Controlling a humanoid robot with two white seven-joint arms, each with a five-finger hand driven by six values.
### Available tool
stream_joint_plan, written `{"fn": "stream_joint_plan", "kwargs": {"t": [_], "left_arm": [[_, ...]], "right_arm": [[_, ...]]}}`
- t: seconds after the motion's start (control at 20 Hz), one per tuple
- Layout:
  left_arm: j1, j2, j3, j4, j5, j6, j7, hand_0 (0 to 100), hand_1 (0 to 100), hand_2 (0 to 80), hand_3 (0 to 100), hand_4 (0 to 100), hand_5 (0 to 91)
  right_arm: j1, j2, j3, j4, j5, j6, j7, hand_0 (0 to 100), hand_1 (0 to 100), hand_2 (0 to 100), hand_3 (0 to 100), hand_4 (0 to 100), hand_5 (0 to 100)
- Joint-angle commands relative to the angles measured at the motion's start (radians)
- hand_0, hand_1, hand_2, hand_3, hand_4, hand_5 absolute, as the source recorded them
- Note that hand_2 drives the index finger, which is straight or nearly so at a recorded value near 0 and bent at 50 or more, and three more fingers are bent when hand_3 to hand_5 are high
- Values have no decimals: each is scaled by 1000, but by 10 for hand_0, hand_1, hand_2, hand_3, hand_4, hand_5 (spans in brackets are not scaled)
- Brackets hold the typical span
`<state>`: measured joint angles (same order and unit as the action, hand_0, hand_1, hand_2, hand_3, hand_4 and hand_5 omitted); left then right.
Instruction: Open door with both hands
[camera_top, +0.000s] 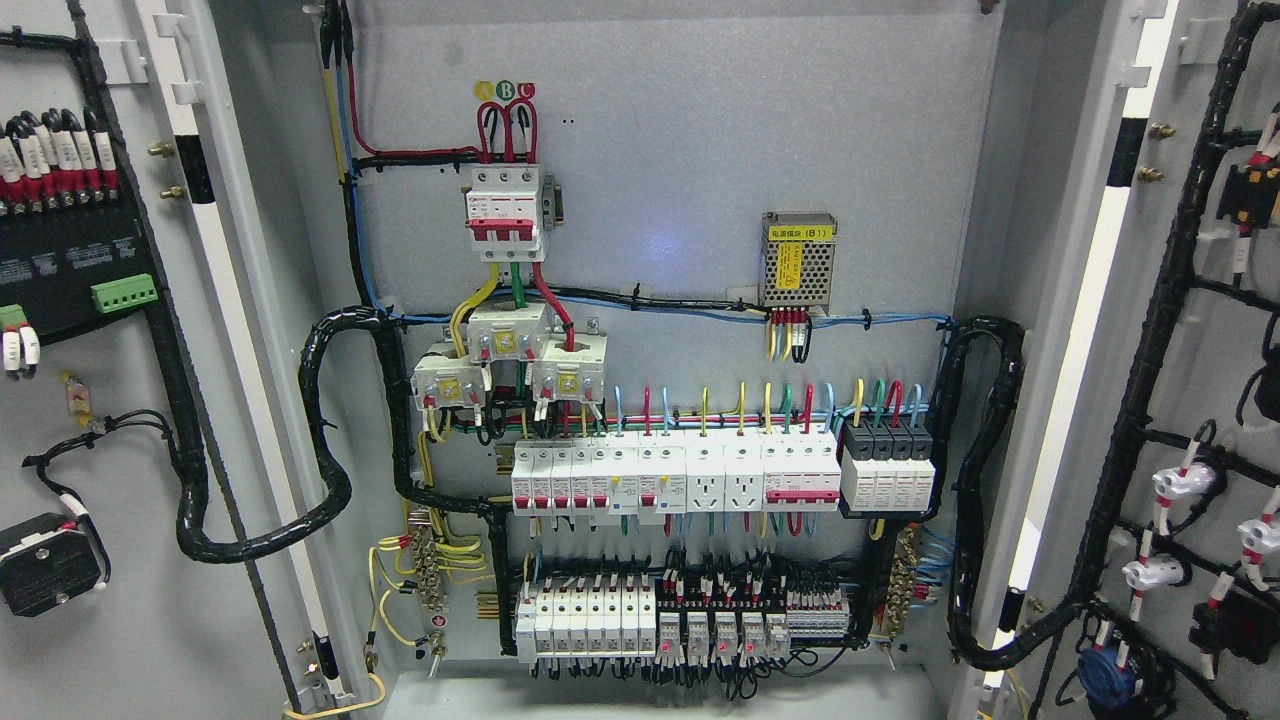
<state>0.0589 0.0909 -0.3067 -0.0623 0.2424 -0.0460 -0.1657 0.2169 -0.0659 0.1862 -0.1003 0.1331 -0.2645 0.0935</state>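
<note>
The grey electrical cabinet stands with both doors swung wide. The left door (120, 620) fills the picture's left edge, its inner face carrying terminals and black cable looms. The right door (1210, 130) fills the right edge, also showing its wired inner face. Between them the back panel (700, 150) is fully exposed, with a red-and-white main breaker (505, 212) at the top and rows of white breakers (675, 478) lower down. Neither robot hand nor arm shows anywhere in the head view.
A perforated metal power supply (798, 260) sits at the panel's right. Thick black cable bundles (330, 440) loop from the panel to each door near the hinges. The cabinet floor (650, 700) lies along the bottom edge.
</note>
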Motion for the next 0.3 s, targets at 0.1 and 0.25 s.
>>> {"fn": "stream_joint_plan", "kwargs": {"t": [0.1, 0.25], "left_arm": [[-22, -37, 70, 67, 3, 8, 12, 0, 0, 0, 0, 0, 0], [-24, -45, 115, 65, 3, 5, 11, 0, 0, 0, 0, 0, 0]], "right_arm": [[7, 41, 10, 97, 86, 18, -1, 191, 0, 0, 0, 0, 0], [1, 55, -1, 91, 79, 62, 2, 191, 0, 0, 0, 0, 0]]}}
